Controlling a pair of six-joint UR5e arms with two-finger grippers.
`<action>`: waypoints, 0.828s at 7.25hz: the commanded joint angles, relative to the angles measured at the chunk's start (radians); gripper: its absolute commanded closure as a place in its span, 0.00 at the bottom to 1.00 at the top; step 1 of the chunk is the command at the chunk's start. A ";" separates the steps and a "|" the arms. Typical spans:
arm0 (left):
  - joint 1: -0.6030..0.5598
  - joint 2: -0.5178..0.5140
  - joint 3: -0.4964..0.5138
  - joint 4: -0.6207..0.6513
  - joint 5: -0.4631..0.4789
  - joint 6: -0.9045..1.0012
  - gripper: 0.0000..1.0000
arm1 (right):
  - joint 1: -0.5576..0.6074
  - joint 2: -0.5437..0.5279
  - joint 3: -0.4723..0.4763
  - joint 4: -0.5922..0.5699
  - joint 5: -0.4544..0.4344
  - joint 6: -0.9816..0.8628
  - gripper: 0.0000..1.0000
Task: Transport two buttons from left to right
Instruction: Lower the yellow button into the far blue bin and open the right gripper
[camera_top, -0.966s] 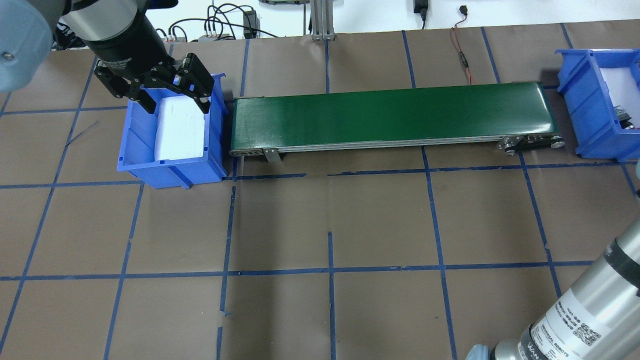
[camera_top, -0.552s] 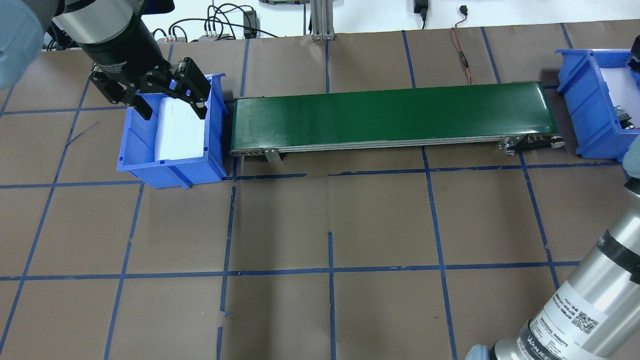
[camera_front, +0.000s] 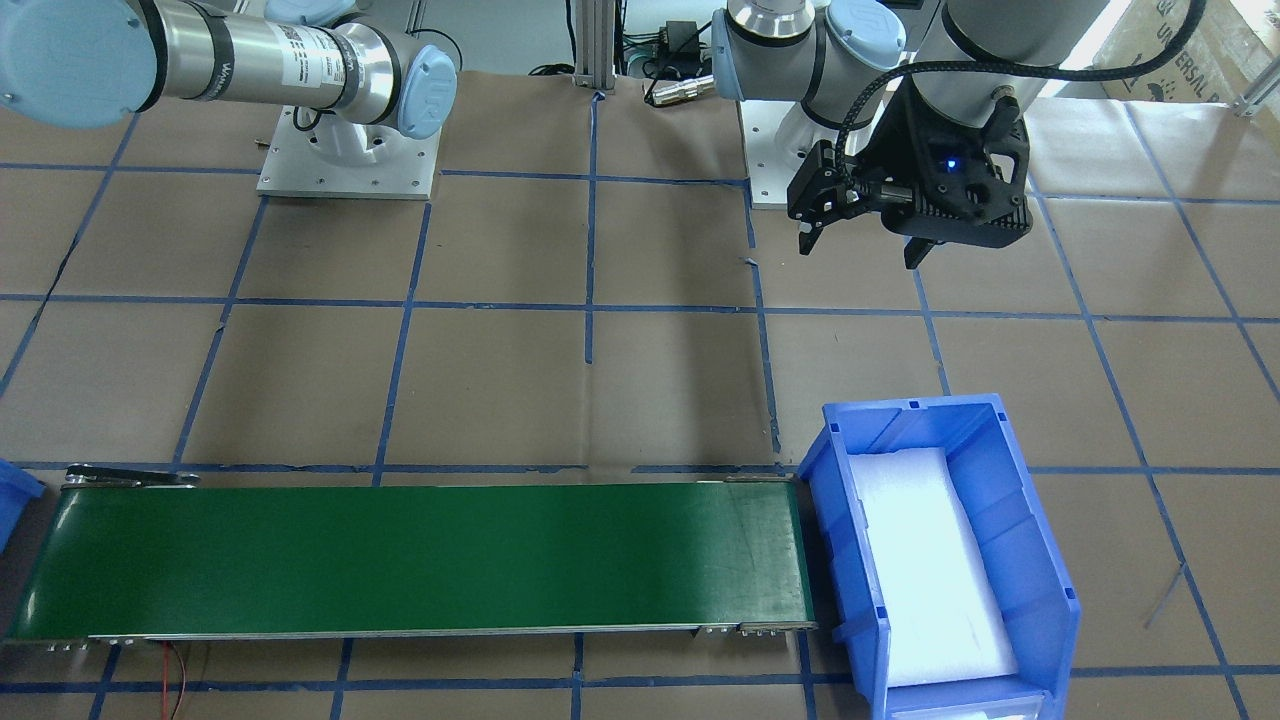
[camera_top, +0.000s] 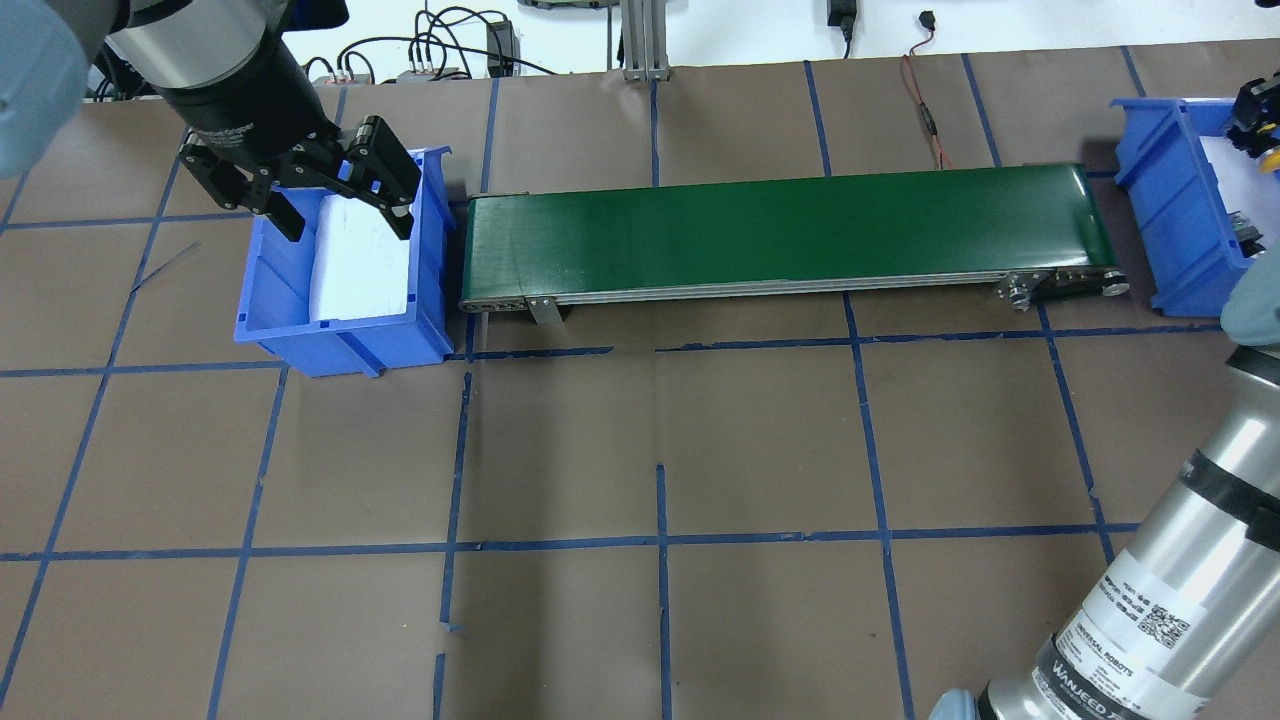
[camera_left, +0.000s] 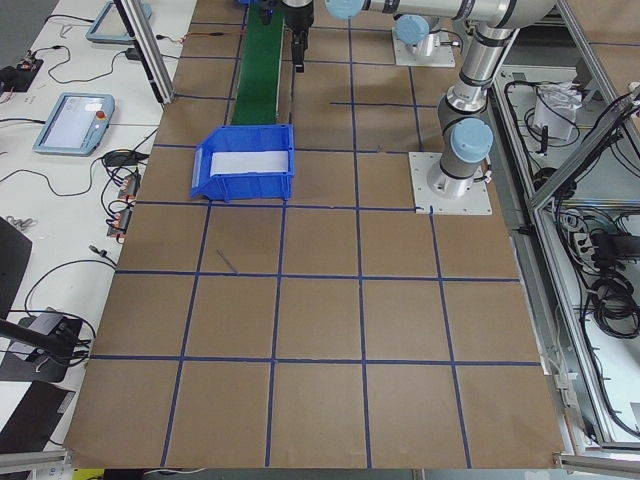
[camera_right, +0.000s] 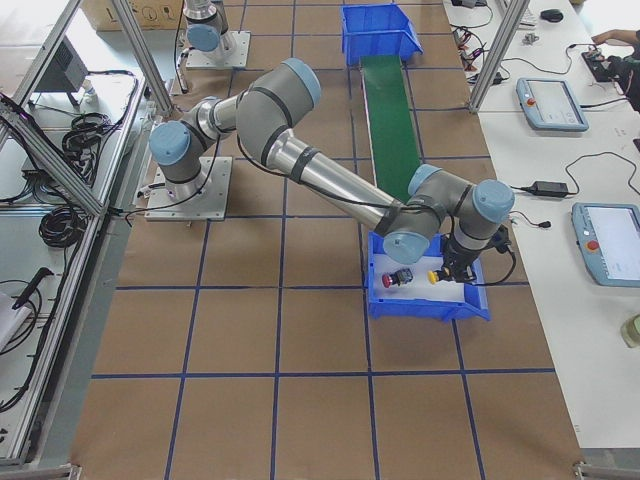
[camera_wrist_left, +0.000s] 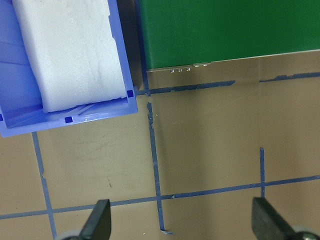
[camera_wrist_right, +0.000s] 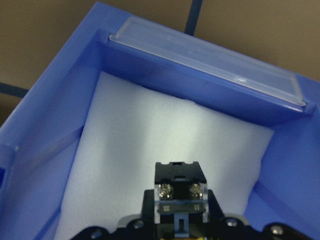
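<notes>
The yellow button is held in my right gripper just above the white foam inside the right blue bin. The right wrist view shows its black contact block clamped between the jaws. In the overhead view the right gripper shows at the top right edge with a bit of yellow. The red button lies in the same bin, to the left of the yellow one. My left gripper is open and empty above the table beside the left blue bin, which holds only white foam.
A long green conveyor belt runs between the two bins. Blue tape lines grid the brown table. Cables lie at the far edge. My right arm's forearm crosses the near right corner.
My right gripper has come into the overhead view over the right bin with the yellow button. My left gripper moved slightly left and toward the near side, then held still, open.
</notes>
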 joint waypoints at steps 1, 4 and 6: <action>0.000 0.001 0.000 -0.002 0.002 -0.001 0.00 | -0.001 0.044 -0.007 -0.049 0.009 -0.026 0.91; 0.000 0.001 -0.009 -0.002 0.004 0.002 0.00 | -0.001 0.047 -0.002 -0.042 0.020 -0.025 0.81; 0.002 -0.001 -0.006 -0.002 0.004 0.007 0.00 | -0.001 0.047 -0.004 -0.047 0.070 -0.023 0.38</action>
